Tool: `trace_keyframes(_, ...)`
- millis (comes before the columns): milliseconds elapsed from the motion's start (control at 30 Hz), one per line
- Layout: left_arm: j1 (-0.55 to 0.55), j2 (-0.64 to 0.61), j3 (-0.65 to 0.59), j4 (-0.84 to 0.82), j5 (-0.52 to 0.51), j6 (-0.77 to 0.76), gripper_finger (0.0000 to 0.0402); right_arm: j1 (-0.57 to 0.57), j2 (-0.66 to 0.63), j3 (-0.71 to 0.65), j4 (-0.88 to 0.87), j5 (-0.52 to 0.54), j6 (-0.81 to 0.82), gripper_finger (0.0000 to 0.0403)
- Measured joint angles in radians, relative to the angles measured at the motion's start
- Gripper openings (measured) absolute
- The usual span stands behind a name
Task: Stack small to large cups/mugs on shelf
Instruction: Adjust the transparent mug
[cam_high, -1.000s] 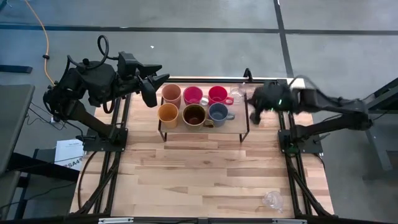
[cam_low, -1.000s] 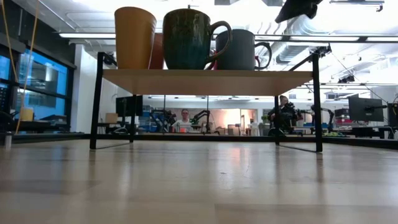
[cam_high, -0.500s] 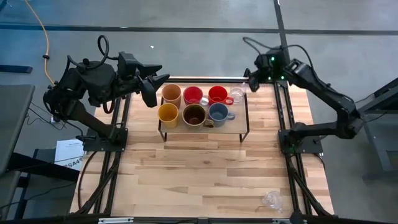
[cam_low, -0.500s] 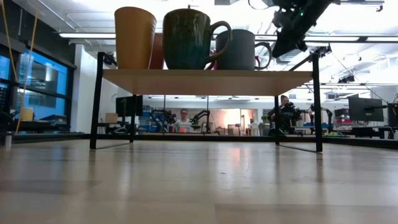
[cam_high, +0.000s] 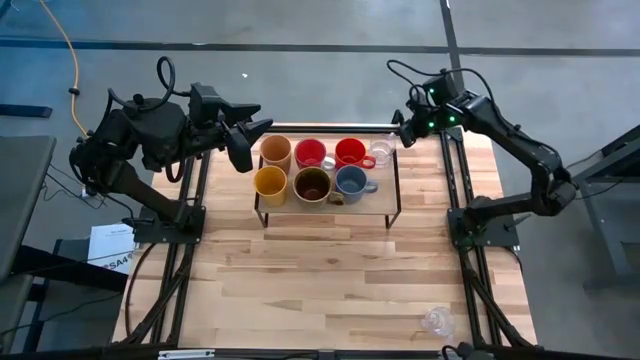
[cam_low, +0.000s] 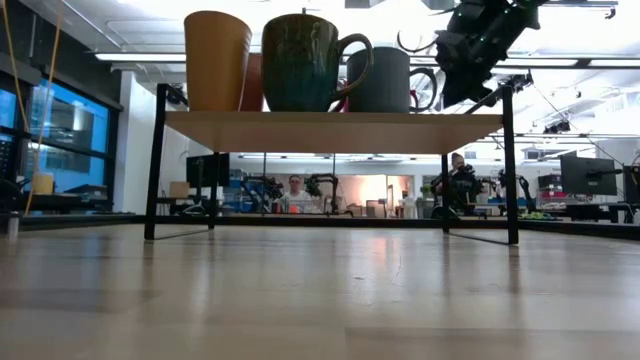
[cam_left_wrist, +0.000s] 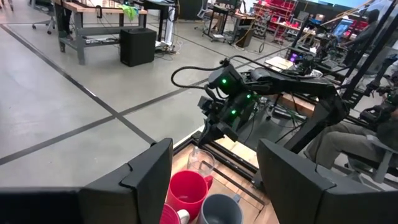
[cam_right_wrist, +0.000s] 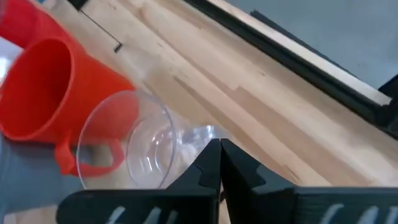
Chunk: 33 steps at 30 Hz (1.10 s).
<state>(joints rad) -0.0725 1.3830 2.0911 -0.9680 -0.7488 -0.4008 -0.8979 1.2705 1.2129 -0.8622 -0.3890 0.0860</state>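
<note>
Seven cups crowd my shelf; my right gripper, pinched shut and empty, hangs by the clear glass cup at its right end; my left gripper hangs half open at its left end.

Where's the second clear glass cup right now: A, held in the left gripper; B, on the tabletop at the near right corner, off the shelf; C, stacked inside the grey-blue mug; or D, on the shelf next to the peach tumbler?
B: the high view shows a clear glass cup alone on the tabletop, far from the shelf.
</note>
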Motion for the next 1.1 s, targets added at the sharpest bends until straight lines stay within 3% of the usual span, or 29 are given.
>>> trace_keyframes(1100, 0.0, 0.0, 0.0, -0.031, 0.001, 0.003, 0.0223, 0.201, -0.001, 0.0, -0.079, 0.041, 0.126, 0.0)
